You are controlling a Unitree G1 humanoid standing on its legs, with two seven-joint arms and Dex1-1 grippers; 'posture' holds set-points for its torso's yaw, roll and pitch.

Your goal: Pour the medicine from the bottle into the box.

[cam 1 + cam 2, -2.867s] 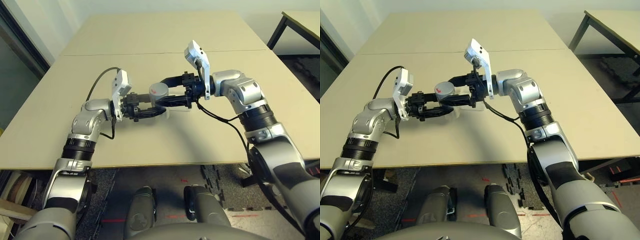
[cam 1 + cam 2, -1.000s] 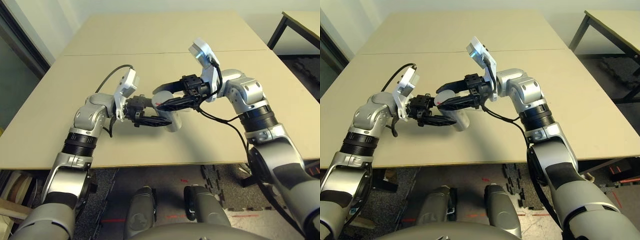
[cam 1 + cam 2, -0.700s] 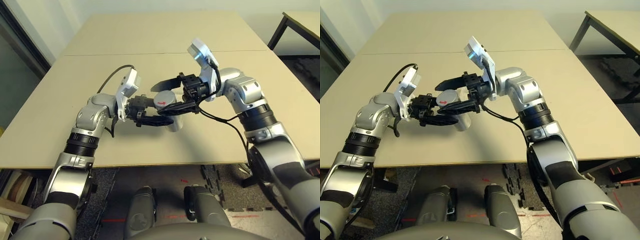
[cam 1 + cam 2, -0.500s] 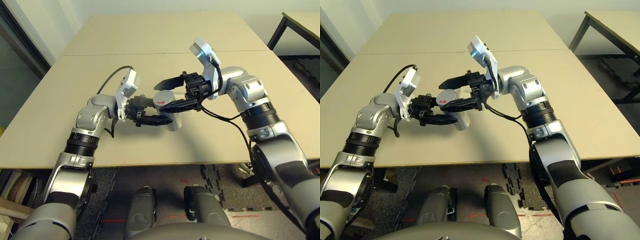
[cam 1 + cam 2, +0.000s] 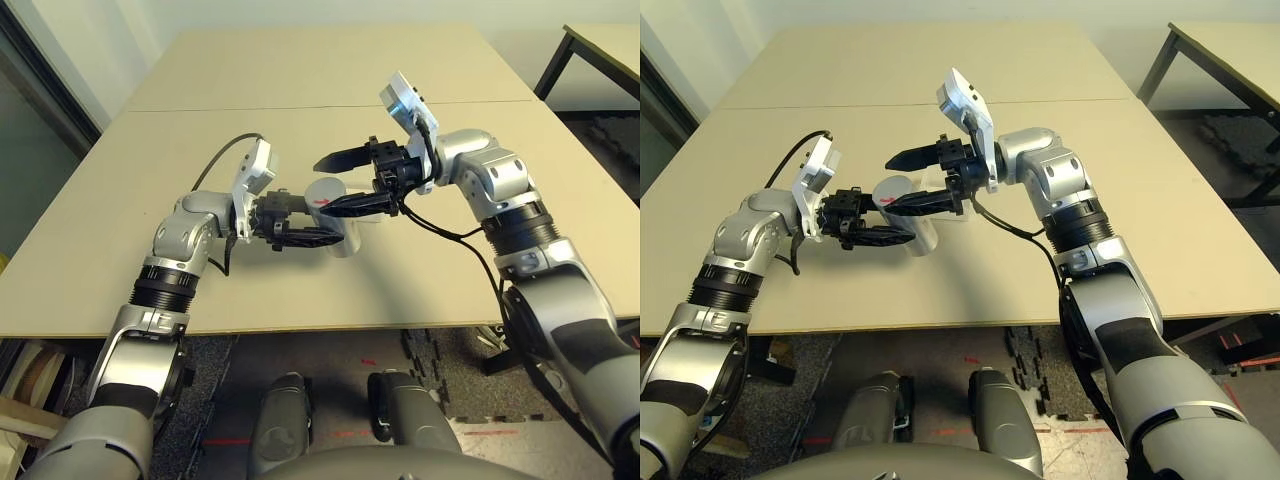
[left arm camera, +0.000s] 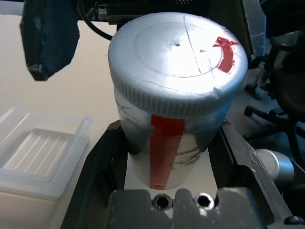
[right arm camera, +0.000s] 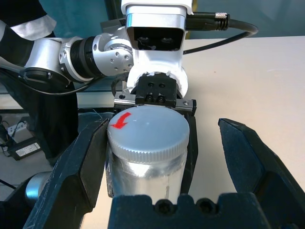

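The bottle [image 5: 335,215] sits between both end effectors, above the table [image 5: 330,90].

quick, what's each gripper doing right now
Left gripper: shut on the bottle, cap on.
Right gripper: open, fingers either side of the bottle's cap, not gripping it.

The tan table [image 5: 420,270] carries the clear box [image 6: 40,157] directly on its top.

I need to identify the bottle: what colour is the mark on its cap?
Red: a curved arrow on the bottle's silver cap, clearest in the left wrist view.
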